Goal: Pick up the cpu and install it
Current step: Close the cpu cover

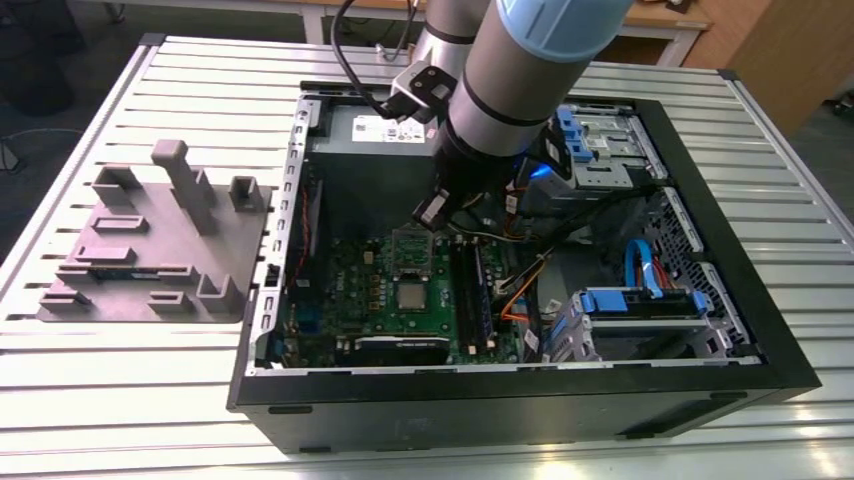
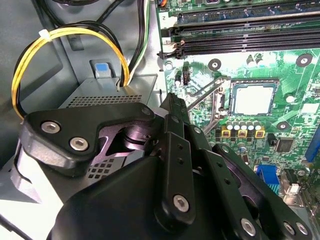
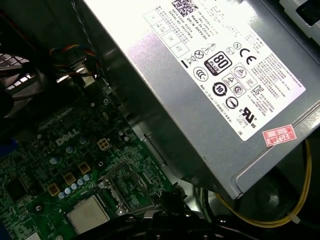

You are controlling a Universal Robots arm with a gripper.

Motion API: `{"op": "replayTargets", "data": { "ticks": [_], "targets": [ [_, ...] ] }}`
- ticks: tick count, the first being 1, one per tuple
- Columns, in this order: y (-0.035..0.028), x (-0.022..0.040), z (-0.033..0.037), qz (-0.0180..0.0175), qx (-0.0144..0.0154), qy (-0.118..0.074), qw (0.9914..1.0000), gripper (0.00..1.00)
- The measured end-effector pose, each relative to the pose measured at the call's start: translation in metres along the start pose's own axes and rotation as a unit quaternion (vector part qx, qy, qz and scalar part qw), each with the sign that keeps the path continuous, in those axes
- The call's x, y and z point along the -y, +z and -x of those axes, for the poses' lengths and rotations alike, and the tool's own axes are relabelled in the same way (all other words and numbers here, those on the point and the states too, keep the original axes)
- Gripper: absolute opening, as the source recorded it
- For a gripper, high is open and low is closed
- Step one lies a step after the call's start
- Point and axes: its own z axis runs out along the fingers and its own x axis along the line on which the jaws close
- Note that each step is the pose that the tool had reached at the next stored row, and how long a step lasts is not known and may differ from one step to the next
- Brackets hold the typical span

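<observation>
Hovering inside the open computer case [image 1: 747, 350], the gripper [image 1: 441, 215] hangs above the green motherboard [image 1: 360, 300], near the grey power supply [image 1: 367, 175]; its fingers are pressed together, with nothing between them.

- Item 1: cpu [image 1: 412, 296], silver top up, lying flat in the socket on the motherboard, at about 6 o'clock from the gripper in the exterior view and clear of it. In the second wrist view the cpu [image 2: 253, 99] sits inside the square frame; also seen in the first wrist view [image 3: 88, 215].
- Item 2: grey fixture block [image 1: 147, 250] on the slatted tabletop [image 1: 107, 390], at 9 o'clock from the case.
- Item 3: yellow cable loop [image 2: 60, 37] beside the power supply.
</observation>
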Motion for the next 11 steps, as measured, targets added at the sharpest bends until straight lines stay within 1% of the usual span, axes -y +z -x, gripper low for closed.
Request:
{"op": "replayTargets", "data": {
  "ticks": [6,11],
  "targets": [
    [-0.0006,0.0002,-0.0008,-0.0001,-0.0002,0.0,1.0,0.1],
    [-0.0011,0.0015,-0.0052,0.0001,-0.0003,-0.001,1.0,0.1]
  ]
}}
